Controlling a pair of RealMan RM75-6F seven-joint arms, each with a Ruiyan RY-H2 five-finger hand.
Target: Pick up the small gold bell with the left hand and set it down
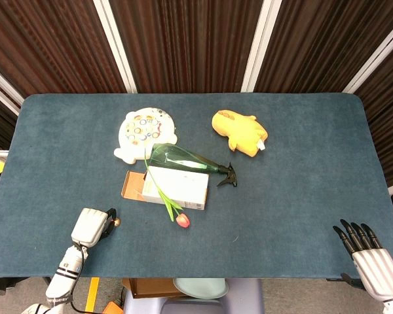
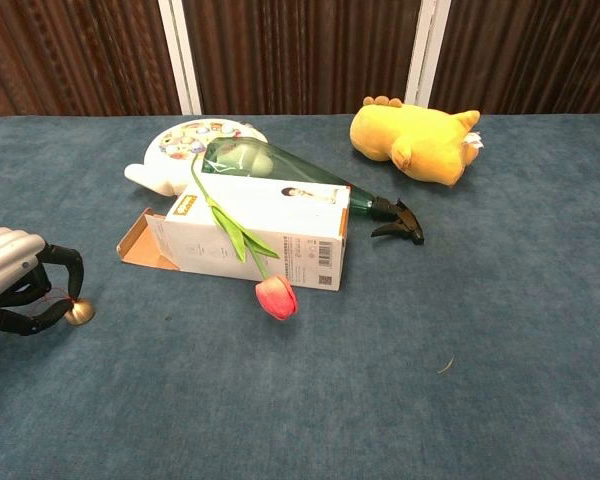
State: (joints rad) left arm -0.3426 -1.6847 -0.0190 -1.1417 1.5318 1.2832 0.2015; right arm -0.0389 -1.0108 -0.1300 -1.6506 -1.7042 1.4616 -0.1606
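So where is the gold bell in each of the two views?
Head view: the bell is near the lower left, at the left hand's fingertips.
Chest view: the bell is at the far left edge, beside that hand.
Shared landmark: the pink tulip lies to its right.

Your left hand (image 2: 15, 285): low at the near left table edge, silver back upward, dark fingers (image 2: 65, 268) curled inward, tips pinching the small gold bell (image 2: 78, 313); forearm trails off the near edge. Your right hand (image 1: 370, 255): at the near right corner, palm down, fingers straight, slightly apart, holding nothing.
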